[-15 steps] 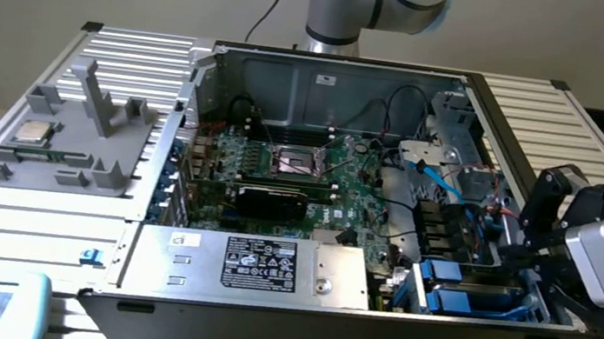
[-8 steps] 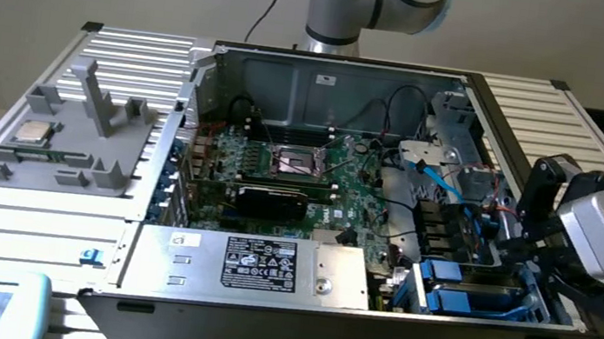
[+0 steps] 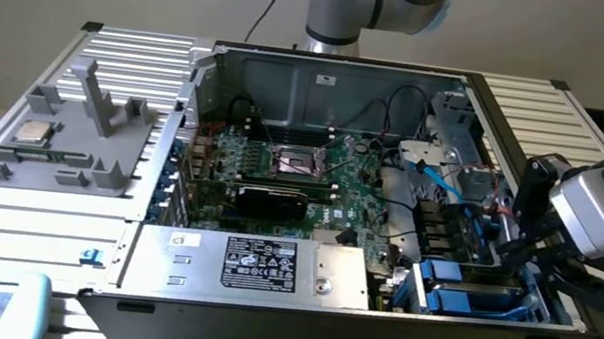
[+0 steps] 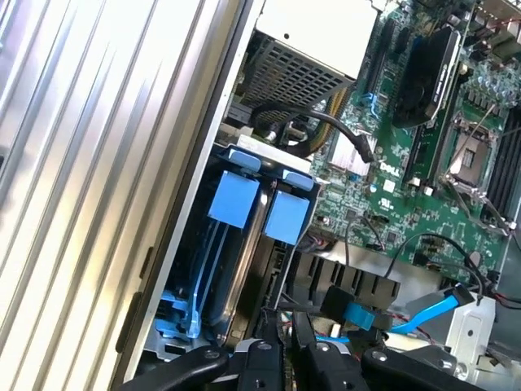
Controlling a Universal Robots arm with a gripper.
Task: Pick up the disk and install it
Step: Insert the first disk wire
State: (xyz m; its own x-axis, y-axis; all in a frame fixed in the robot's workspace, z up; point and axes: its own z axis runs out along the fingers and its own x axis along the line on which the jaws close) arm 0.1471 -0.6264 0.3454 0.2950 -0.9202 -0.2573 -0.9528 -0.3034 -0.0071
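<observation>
The disk, framed by its bright blue carrier, lies down inside the drive bay at the near corner of the open computer case, on the exterior view's right. In the wrist view its blue tabs stand side by side at the bay's mouth. My gripper hangs just over the bay's outer end, at the case wall. Its black fingers are drawn close together with only a thin slit between them. I cannot tell whether they touch the carrier.
A large silver box with a black label fills the case's front. Behind it are the green motherboard and black and blue cables. A grey fixture holding a small silver chip sits on the ribbed table at the exterior view's left.
</observation>
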